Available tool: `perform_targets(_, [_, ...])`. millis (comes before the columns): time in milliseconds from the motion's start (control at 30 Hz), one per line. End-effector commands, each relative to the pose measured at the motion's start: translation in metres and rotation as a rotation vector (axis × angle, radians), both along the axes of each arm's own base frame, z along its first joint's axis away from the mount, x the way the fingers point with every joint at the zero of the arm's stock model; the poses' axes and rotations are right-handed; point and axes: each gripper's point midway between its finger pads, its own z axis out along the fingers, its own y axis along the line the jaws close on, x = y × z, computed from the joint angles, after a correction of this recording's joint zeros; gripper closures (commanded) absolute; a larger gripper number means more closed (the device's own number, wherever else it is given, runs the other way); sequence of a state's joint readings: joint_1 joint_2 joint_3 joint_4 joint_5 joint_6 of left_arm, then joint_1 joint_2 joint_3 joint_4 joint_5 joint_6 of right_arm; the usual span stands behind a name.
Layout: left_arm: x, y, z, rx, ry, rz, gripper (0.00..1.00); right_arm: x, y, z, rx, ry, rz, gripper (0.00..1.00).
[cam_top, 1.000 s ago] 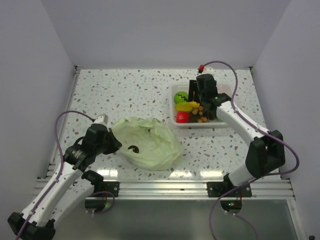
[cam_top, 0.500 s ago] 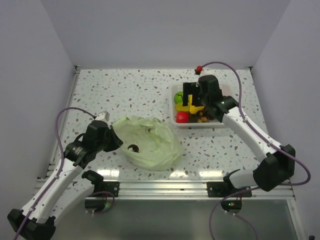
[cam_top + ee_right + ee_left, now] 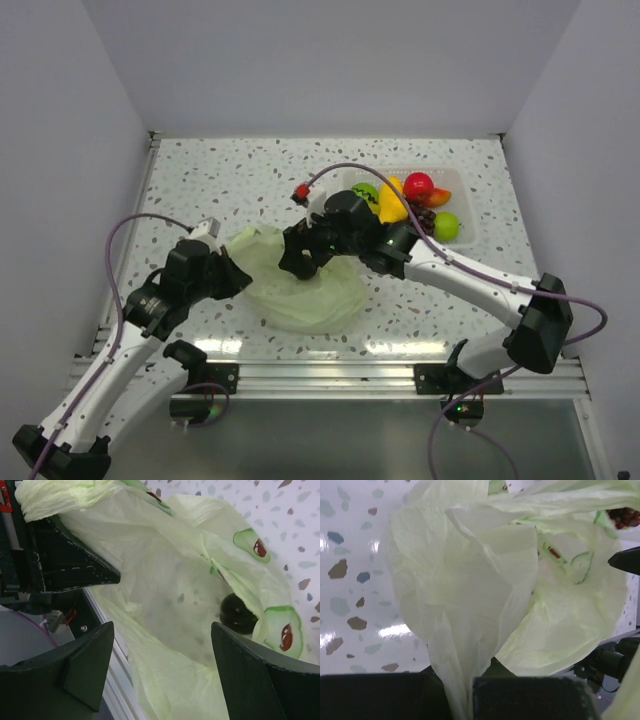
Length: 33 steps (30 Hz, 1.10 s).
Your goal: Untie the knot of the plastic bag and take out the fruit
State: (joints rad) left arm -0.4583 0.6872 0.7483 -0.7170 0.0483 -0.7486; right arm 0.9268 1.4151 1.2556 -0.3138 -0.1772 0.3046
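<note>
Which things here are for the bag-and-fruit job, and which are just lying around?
For the job: pale green bag; small dark fruit among its folds; yellow fruit; red fruit; grapes.
Just lying about: green zigzag ball; lime apple.

I work over a white tabletop (image 3: 250, 180) flecked with grey and brown chips, glossy enough to throw back bright glare patches (image 3: 395, 345) near its front edge. Plain pale walls box me in: back wall (image 3: 330, 60), left wall (image 3: 60, 150), right wall (image 3: 590, 120). An aluminium rail (image 3: 330, 375) borders the near side.
</note>
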Motion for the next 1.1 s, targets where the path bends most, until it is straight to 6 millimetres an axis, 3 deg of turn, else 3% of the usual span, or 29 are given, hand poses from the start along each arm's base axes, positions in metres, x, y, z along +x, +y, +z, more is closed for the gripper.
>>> perform_targets(0, [-0.020, 0.005, -0.039, -0.006, 0.094, 0.013, 1.00, -0.011, 0.024, -0.026, -0.010, 0.041, 0.025, 0.19])
perform_targets(33, [-0.025, 0.007, -0.054, 0.005, 0.124, 0.015, 1.00, -0.009, 0.027, -0.034, -0.029, 0.043, 0.016, 0.19])
perform_targets(67, [-0.025, 0.006, -0.058, 0.001, 0.125, 0.015, 1.00, -0.007, 0.030, -0.051, -0.069, 0.056, 0.007, 0.20])
perform_targets(133, [-0.025, 0.006, -0.067, 0.006, 0.138, 0.016, 1.00, -0.009, 0.033, -0.065, -0.115, 0.057, 0.007, 0.20])
perform_targets(200, [-0.022, 0.003, -0.069, 0.006, 0.137, 0.005, 1.00, -0.010, 0.033, -0.084, -0.183, 0.048, 0.005, 0.20])
perform_targets(367, [-0.013, -0.003, -0.071, 0.012, 0.126, -0.023, 1.00, 0.011, 0.013, -0.120, -0.344, -0.014, -0.091, 0.21])
perform_targets(567, [-0.012, -0.006, -0.073, 0.009, 0.127, -0.038, 1.00, 0.035, 0.009, -0.140, -0.440, -0.067, -0.166, 0.14])
perform_targets(700, [-0.014, -0.006, -0.075, 0.010, 0.131, -0.044, 1.00, 0.047, 0.025, -0.147, -0.439, -0.085, -0.175, 0.08])
perform_targets(867, [-0.017, -0.004, -0.077, 0.014, 0.138, -0.041, 1.00, 0.061, 0.038, -0.168, -0.452, -0.100, -0.192, 0.07])
perform_targets(1000, [-0.019, -0.002, -0.079, 0.015, 0.141, -0.035, 1.00, 0.065, 0.043, -0.176, -0.442, -0.112, -0.201, 0.16])
perform_targets(1033, [-0.018, -0.001, -0.079, 0.016, 0.141, -0.028, 1.00, 0.065, 0.043, -0.176, -0.440, -0.114, -0.200, 0.30])
perform_targets(1067, [-0.018, -0.001, -0.080, 0.020, 0.141, -0.025, 1.00, 0.064, 0.043, -0.173, -0.433, -0.112, -0.197, 0.38])
